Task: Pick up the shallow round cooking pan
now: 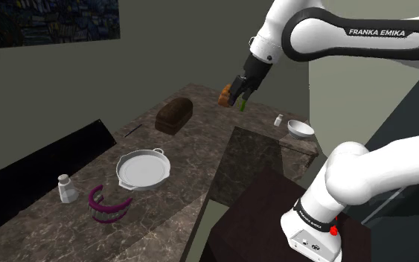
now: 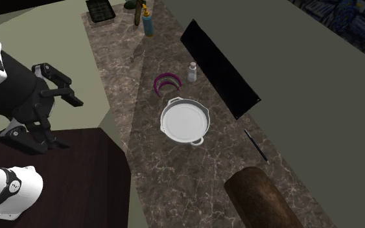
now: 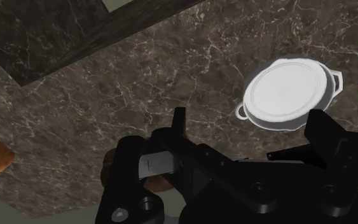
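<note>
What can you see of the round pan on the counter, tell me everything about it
The pan is shallow, round and plain white, with a raised rim and two small loop handles on opposite sides. It is empty and sits upright, flat on the dark marbled countertop. A purple curved piece and a small white shaker lie close by, apart from it. The open gripper hangs well clear; only the countertop touches it.

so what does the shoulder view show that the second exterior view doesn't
Shoulder view, not the second exterior: a white bowl with a small shaker beside it. Second exterior, not the shoulder: a teal bottle and a dark tray. Both: the pan, the purple ring, the brown loaf and the open claw.
</note>
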`<act>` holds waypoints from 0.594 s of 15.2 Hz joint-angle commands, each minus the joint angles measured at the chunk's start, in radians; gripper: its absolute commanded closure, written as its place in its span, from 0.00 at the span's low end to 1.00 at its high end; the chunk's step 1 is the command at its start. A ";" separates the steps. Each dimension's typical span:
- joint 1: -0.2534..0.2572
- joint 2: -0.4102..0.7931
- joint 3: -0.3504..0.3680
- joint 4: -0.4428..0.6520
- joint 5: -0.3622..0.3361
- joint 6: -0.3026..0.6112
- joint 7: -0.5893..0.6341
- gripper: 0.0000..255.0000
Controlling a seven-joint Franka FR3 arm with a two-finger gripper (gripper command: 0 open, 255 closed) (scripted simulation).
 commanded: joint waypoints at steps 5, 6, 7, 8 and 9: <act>-0.012 0.143 0.062 -0.073 0.016 0.231 0.091 0.00; -0.015 0.173 0.073 -0.079 0.016 0.269 0.107 0.00; -0.019 0.204 0.085 -0.084 0.016 0.307 0.124 0.00; -0.023 0.237 0.096 -0.087 0.014 0.345 0.141 0.00; -0.028 0.272 0.108 -0.088 0.010 0.383 0.159 0.00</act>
